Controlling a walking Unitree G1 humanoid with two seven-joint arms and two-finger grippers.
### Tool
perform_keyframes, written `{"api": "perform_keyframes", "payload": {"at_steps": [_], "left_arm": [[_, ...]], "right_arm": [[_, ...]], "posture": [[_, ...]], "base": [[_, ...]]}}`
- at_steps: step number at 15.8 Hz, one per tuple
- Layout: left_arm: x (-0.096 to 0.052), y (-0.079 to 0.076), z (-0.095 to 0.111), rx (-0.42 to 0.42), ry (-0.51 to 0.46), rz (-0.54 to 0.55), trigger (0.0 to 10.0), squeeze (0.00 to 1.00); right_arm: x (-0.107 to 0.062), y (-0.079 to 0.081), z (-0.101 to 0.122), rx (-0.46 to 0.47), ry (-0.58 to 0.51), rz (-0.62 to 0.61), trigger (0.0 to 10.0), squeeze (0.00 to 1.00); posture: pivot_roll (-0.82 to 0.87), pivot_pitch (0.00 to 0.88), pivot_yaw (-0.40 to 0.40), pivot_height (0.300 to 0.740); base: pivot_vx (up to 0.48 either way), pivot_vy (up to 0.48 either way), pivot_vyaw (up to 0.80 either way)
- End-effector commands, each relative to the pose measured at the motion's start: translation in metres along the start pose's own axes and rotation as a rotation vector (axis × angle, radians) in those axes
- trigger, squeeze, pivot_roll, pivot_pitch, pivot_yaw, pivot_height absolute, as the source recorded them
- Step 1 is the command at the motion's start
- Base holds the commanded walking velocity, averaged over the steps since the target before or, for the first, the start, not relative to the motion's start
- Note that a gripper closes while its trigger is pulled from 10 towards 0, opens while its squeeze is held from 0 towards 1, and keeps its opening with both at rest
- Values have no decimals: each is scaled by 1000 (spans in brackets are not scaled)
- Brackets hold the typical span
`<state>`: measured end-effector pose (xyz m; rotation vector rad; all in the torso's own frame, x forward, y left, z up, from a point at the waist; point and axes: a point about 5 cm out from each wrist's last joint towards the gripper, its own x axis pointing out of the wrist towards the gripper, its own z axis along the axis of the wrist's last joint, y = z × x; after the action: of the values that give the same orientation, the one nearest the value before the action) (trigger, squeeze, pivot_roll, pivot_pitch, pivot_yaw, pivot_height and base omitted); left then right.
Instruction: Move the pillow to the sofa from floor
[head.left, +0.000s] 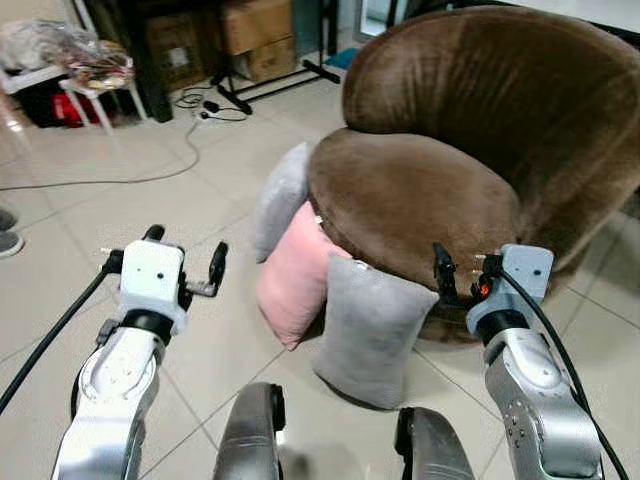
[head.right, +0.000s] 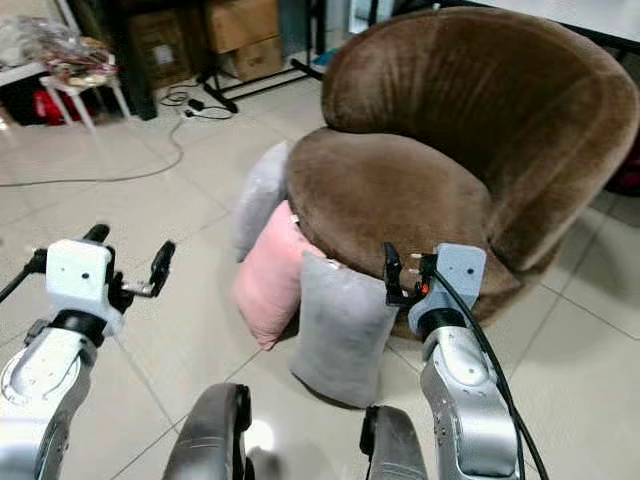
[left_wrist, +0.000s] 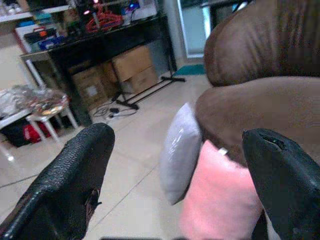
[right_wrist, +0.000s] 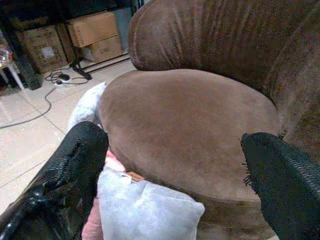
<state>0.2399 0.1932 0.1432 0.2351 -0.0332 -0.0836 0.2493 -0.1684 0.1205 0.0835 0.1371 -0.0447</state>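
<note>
Three pillows stand on the tiled floor, leaning against the front left of the round brown sofa (head.left: 420, 190). The nearest is a grey pillow (head.left: 370, 330), beside it a pink pillow (head.left: 292, 285), and farthest a light grey pillow (head.left: 280, 200). My left gripper (head.left: 185, 250) is open and empty above bare floor, left of the pink pillow. My right gripper (head.left: 465, 272) is open and empty too, held over the grey pillow's right top corner at the sofa's front edge. The right wrist view has the grey pillow (right_wrist: 150, 210) below the sofa seat (right_wrist: 190, 120).
A power strip and cables (head.left: 205, 108) trail across the floor behind the pillows. Cardboard boxes (head.left: 258, 35) sit under a black stand at the back, and a small white table (head.left: 85, 85) at the back left. My knees (head.left: 250, 435) are at the bottom edge.
</note>
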Motion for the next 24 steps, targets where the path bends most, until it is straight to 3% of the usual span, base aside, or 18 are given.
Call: {"api": "perform_keyframes", "payload": {"at_steps": [1, 5, 10, 24], "left_arm": [[-1, -1, -3, 3, 17, -6, 10000, 0], [-6, 3, 0, 1, 5, 25, 10000, 0], [-14, 2, -4, 11, 27, 20, 10000, 0], [-13, 3, -1, -12, 28, 5, 10000, 0]], "right_arm": [[-2, -2, 0, -7, 12, -8, 10000, 0], [3, 0, 3, -16, 19, 24, 10000, 0], [4, 2, 0, -23, 30, 29, 10000, 0], [9, 1, -1, -21, 26, 14, 10000, 0]], "posture": [[61, 0, 12, 616], [79, 0, -45, 616], [84, 0, -37, 616], [102, 0, -39, 616]], "base": [[0, 0, 0], [0, 0, -194], [0, 0, -310], [297, 0, 0]]}}
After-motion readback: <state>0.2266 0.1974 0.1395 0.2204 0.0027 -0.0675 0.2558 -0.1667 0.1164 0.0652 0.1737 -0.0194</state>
